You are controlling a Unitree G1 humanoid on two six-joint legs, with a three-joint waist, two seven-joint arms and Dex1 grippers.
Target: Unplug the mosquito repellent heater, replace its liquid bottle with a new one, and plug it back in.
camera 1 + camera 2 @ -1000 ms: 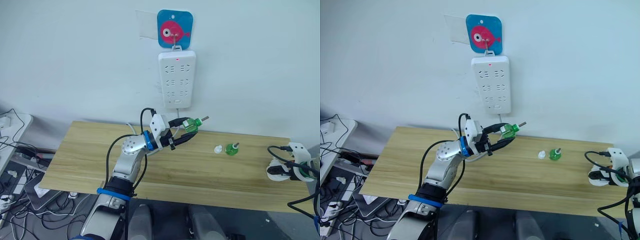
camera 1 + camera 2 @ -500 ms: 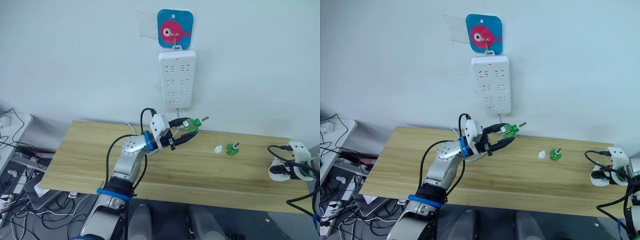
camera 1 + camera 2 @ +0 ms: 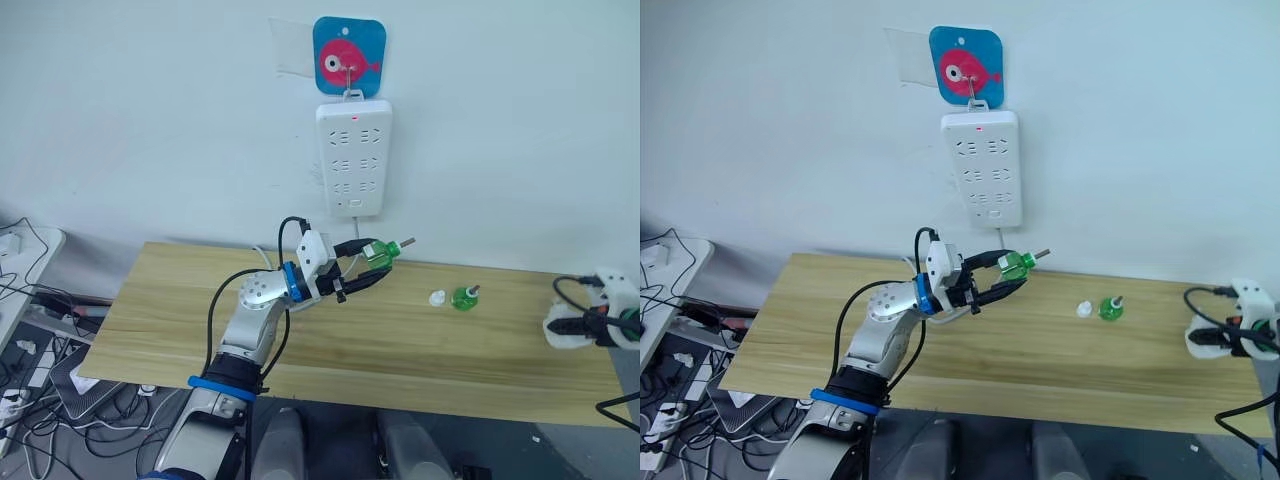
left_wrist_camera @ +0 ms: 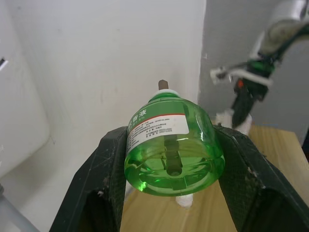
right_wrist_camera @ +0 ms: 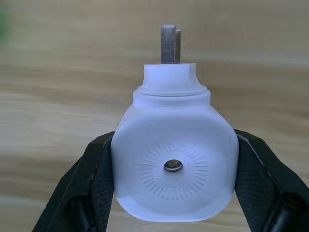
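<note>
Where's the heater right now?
Left eye view: the mosquito repellent heater sits in the right hand at the table's far right end.

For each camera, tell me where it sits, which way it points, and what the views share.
Head stereo pair: on the head, looking forward and down at the table and power strip; both arms show.
Left wrist view: along the left gripper at its green bottle, facing the wall.
Right wrist view: along the right gripper at the heater, facing the tabletop.
Shared: bottle and heater also appear in the head views.
</note>
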